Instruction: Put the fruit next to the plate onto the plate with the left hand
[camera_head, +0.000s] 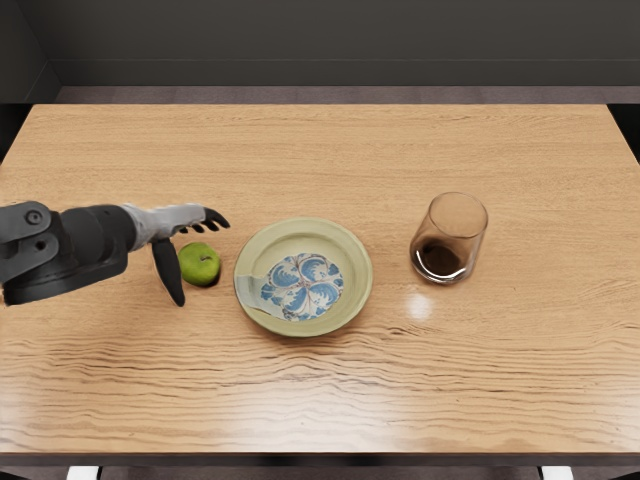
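Left arm in from the left edge, left robot hand (172, 232) low over the counter (320, 400), right at the fruit (200, 265). Robot hand is released: fingers (208, 220) splayed and pointing right, passing just behind or above the top of the fruit, thumb (170, 278) angled down along the fruit's left side. Nothing is grasped; the digits bracket the fruit but aren't wrapped around it (can't tell from this angle whether the thumb actually touches it). Fruit is small, round, green, sitting on the counter just beside the left rim of the plate (352, 250), not on it; there's a thin gap of wood between the two. Plate is pale yellow-green with a blue and white wave pattern in the centre, flat on the counter about mid-width, with no load on it. A clear glass (448, 238) with a dark brown residue or liquid at the bottom stands to the right of the plate, apart from it and well apart from the robot hand. Counter is light wood grain, with a small glare spot near the base of the glass.
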